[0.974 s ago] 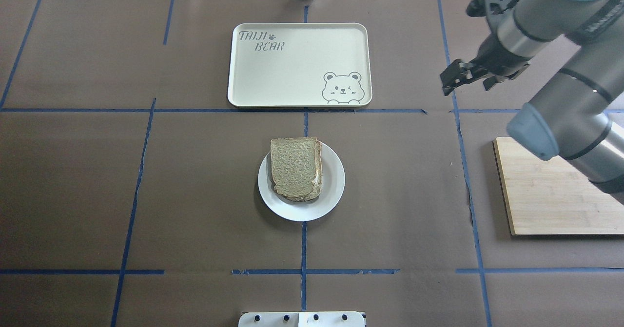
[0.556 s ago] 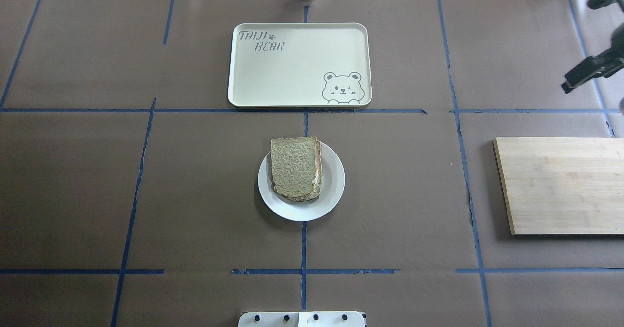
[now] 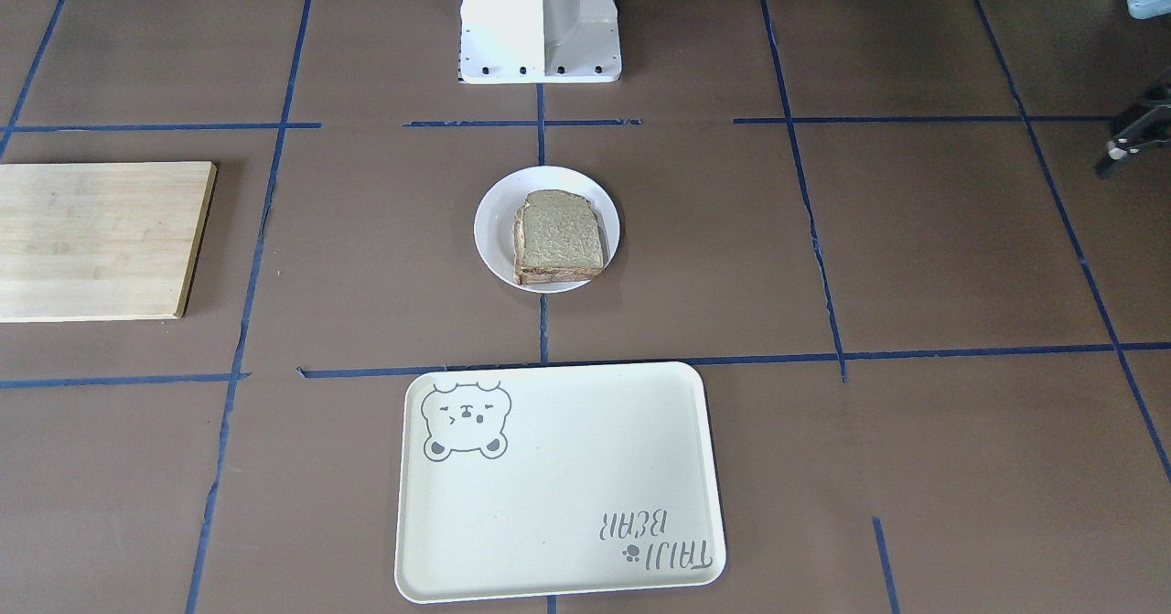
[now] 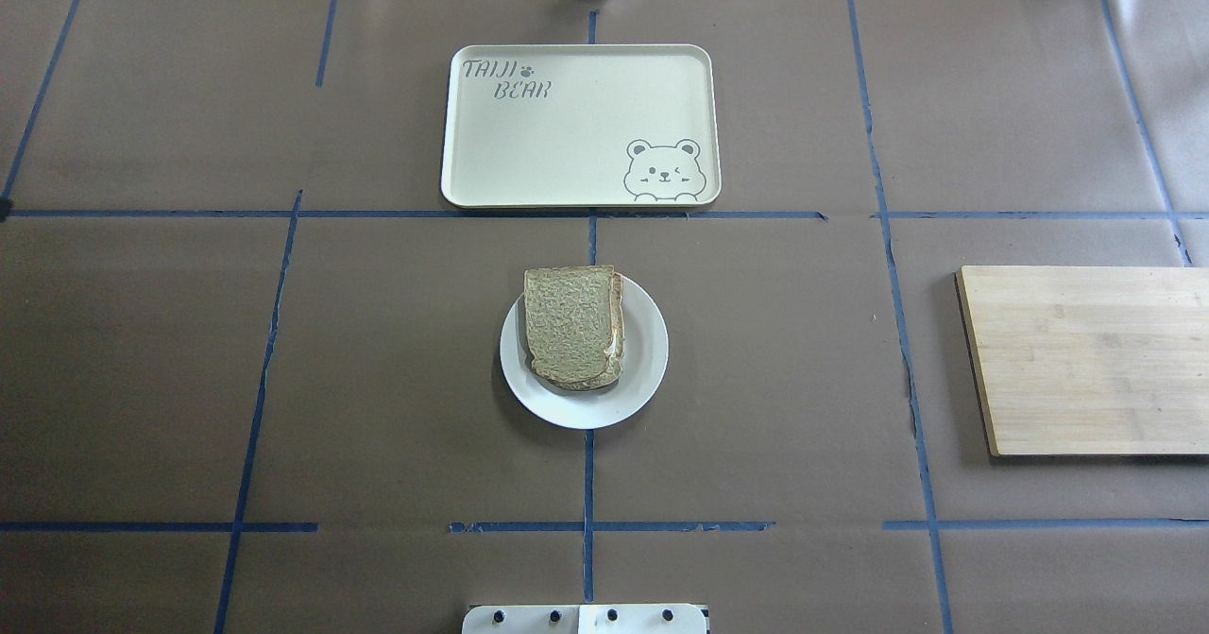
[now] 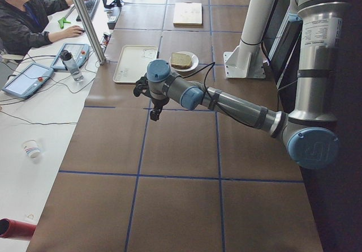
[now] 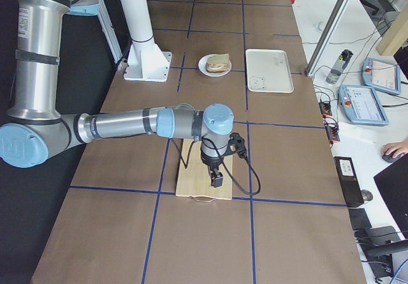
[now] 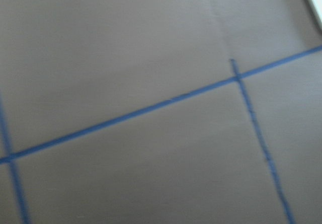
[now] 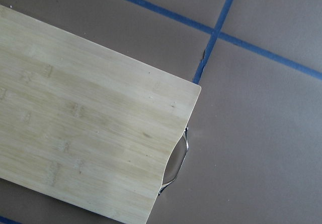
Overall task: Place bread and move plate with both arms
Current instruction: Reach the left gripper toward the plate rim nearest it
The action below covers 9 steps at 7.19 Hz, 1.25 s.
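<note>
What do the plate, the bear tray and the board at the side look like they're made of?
Plate: probably glazed ceramic, maybe melamine; plain white and smooth. Tray: likely matte plastic or melamine; cream, moulded rounded rim, printed bear. Board: wood, perhaps bamboo; pale strips with visible grain, unvarnished look, thin metal handle at one end.
</note>
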Each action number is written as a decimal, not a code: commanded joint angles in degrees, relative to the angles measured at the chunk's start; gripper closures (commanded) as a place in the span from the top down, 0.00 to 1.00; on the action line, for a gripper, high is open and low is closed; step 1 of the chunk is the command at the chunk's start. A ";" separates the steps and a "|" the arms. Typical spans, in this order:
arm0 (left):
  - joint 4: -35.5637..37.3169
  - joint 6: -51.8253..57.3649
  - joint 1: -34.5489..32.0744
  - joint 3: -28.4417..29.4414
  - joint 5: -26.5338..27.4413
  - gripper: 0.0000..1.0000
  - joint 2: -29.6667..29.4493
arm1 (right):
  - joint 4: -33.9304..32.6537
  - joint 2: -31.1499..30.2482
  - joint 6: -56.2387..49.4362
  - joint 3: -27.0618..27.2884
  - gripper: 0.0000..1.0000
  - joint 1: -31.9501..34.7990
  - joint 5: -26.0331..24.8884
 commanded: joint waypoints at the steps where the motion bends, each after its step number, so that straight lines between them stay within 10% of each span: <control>1: -21.24 -32.86 10.92 0.52 0.35 1.00 -0.36 | 0.16 -1.71 4.20 0.21 0.99 0.47 1.50; 5: -43.72 -73.82 32.09 5.25 26.22 1.00 -10.79 | 2.18 -1.62 4.75 -0.75 0.99 0.47 1.50; 9: -65.88 -82.23 45.40 19.65 45.17 1.00 -17.65 | 2.18 -1.62 4.75 -0.84 0.99 0.47 1.50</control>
